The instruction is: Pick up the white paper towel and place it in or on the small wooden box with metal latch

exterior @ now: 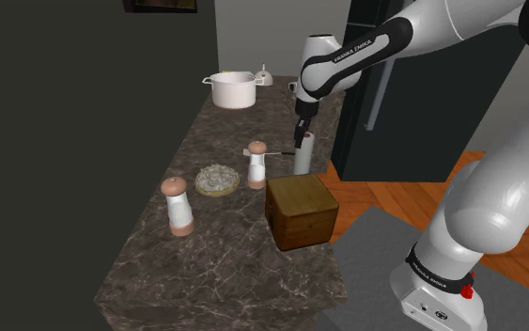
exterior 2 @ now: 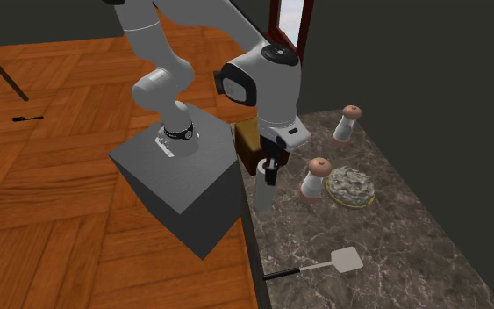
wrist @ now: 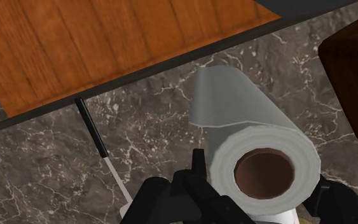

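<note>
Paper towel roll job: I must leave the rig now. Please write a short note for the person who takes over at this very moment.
Gripper: right at the top of the paper towel roll; whether it grips cannot be told.
Roll: upright on the dark marble counter, near its edge, just behind the wooden box in the shoulder view, apart from it.
Box: closed, nothing on its lid.
Done: approach to the roll.
Left: confirm the grasp, lift, carry to the box, set the roll on its lid, release.
</note>
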